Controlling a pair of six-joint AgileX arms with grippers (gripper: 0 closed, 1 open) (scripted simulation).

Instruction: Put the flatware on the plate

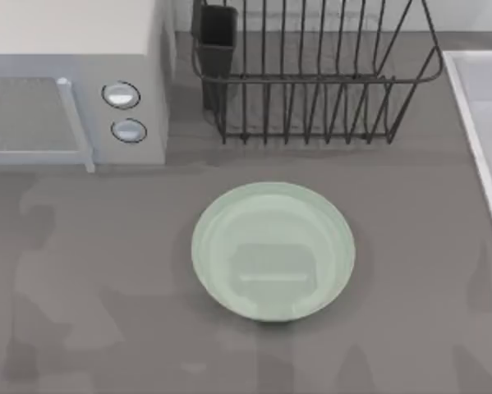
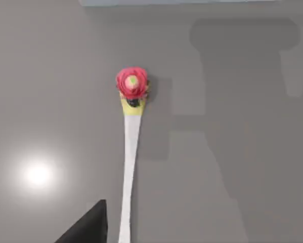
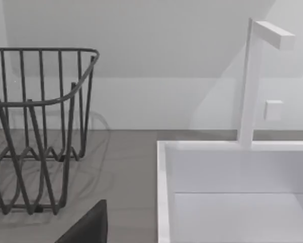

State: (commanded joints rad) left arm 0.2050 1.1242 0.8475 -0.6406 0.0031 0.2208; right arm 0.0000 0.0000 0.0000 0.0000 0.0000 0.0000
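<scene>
Over at the bench's far left corner there's a microwave (image 1: 73, 82), and my left wrist camera looks straight down on the spoon (image 2: 129, 167), lying flat on the grey bench (image 2: 242, 177) with its red knob (image 2: 132, 82) at the handle end; how wide my left gripper is, I honestly can't tell. The pale green plate (image 1: 229, 215) sits mid-bench with nothing on it, just in front of the wire dish rack (image 1: 311, 82) at the far edge. My right wrist camera faces that rack (image 3: 35, 126) and the white sink (image 3: 232, 172) with its faucet (image 3: 252, 76) at the right edge, and again I can't tell my right gripper's state.
</scene>
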